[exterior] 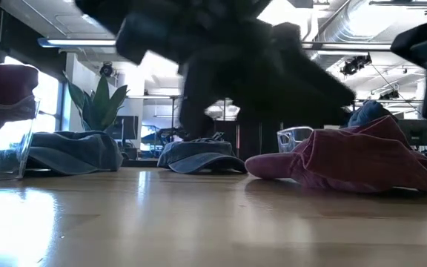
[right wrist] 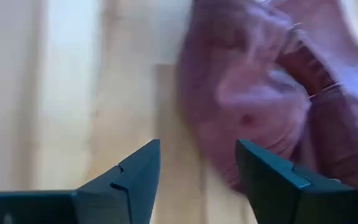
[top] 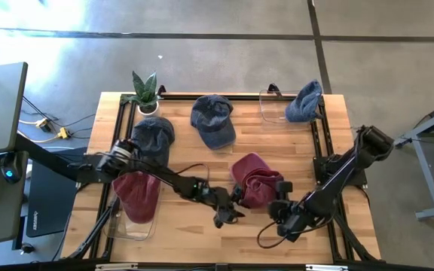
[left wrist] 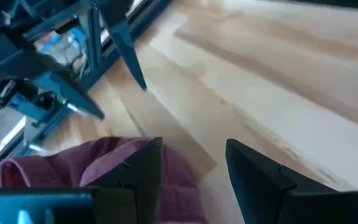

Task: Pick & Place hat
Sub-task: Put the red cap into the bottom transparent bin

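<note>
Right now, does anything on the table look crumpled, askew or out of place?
Yes: the red hat at front centre lies crumpled and folded on the bare wood, between the open left gripper and open right gripper. The other hats look settled.

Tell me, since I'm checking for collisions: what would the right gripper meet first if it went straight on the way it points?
Probably the crumpled red hat. The right gripper, fingers open, has it just ahead past its fingertips, with only bare table between; depth is unclear.

Bare wood lies open along the table (top: 202,241) front; the crumpled red hat (top: 253,181) lies in the middle, the blue hats (top: 212,119) along the back.
</note>
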`<move>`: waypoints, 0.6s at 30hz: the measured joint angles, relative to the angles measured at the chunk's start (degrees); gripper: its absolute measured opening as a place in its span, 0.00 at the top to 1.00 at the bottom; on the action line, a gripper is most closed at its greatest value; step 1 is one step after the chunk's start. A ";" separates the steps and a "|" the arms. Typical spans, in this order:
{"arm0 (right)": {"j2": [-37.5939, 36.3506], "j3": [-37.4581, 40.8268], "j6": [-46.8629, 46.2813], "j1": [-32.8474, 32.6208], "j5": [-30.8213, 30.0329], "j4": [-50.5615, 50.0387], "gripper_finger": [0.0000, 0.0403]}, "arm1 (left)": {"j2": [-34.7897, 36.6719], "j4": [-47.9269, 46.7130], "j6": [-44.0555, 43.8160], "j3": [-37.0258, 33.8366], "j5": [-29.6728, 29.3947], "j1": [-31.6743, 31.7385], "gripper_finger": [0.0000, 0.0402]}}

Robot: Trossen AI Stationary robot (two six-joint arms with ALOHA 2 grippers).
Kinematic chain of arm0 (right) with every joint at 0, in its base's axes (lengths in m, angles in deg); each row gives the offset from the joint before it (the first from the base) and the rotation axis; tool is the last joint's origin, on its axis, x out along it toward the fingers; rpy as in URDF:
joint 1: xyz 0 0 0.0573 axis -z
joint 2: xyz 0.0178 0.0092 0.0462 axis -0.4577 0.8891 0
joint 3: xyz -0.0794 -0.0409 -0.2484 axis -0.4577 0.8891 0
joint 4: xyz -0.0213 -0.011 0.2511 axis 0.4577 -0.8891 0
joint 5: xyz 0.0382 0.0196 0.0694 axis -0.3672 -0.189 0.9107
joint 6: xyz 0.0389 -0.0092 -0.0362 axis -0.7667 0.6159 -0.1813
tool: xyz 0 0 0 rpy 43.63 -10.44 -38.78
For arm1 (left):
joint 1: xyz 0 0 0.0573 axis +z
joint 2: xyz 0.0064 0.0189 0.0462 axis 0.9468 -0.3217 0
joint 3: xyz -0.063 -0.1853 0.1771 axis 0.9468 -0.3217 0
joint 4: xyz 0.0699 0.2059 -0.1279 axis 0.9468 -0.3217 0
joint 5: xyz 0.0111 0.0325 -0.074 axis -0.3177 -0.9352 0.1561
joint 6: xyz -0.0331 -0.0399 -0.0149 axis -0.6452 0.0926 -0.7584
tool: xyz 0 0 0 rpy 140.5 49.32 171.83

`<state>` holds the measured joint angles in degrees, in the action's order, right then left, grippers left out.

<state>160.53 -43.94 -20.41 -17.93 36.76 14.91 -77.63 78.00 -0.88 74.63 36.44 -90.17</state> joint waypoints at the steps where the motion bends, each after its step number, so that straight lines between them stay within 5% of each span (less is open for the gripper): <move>1: 0.95 0.00 0.77 0.23 -1.40 0.02 0.47 | -0.73 -2.27 0.00 1.83 -0.42 0.22 0.58; 6: 6.20 0.00 5.44 4.10 -2.89 3.56 0.48 | -4.92 -16.19 0.00 11.38 -2.83 0.28 0.58; 11: 11.22 0.02 16.86 8.89 5.18 15.43 0.54 | -5.92 -39.15 -3.18 18.82 -11.06 -0.17 0.58; 18: 8.82 0.02 23.05 10.21 7.95 17.66 0.61 | -4.14 -54.48 -11.08 20.82 -11.19 0.17 0.58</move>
<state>169.36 -43.92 2.65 -7.72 44.71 32.57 -81.77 23.52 -11.96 95.46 25.25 -90.00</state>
